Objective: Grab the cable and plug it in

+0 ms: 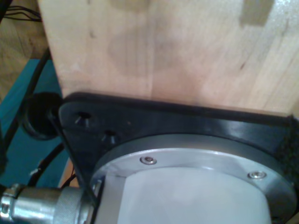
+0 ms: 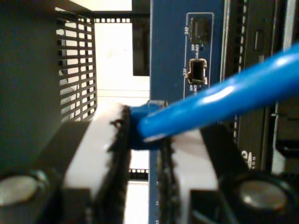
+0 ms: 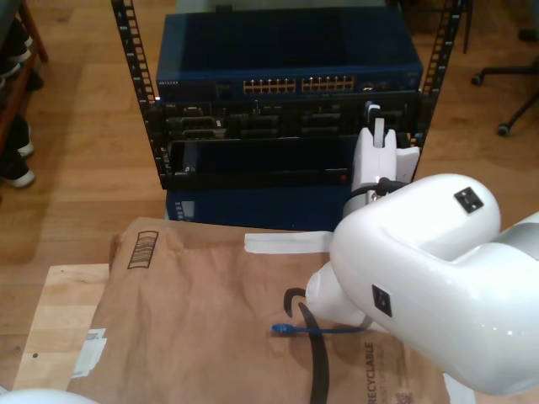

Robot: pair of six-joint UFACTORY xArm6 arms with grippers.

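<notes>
Pincer number two, my second gripper point(image 2: 142, 140), is closed on the cable point(image 2: 219, 100), its white padded fingers point(image 2: 88, 154) pressing the plug end from both sides. It points at the blue switch panel point(image 2: 177, 56), with a small port point(image 2: 198, 71) at about 1 o'clock from the grip. In the exterior view the white arm point(image 3: 421, 269) reaches toward the rack point(image 3: 286, 101), and the cable's other plug point(image 3: 285, 329) lies on brown paper point(image 3: 194, 311), at 9 o'clock from the arm's elbow. For my first gripper I cannot tell the state; its camera faces a wooden bench point(image 1: 177, 46) and a black base plate point(image 1: 187, 121).
</notes>
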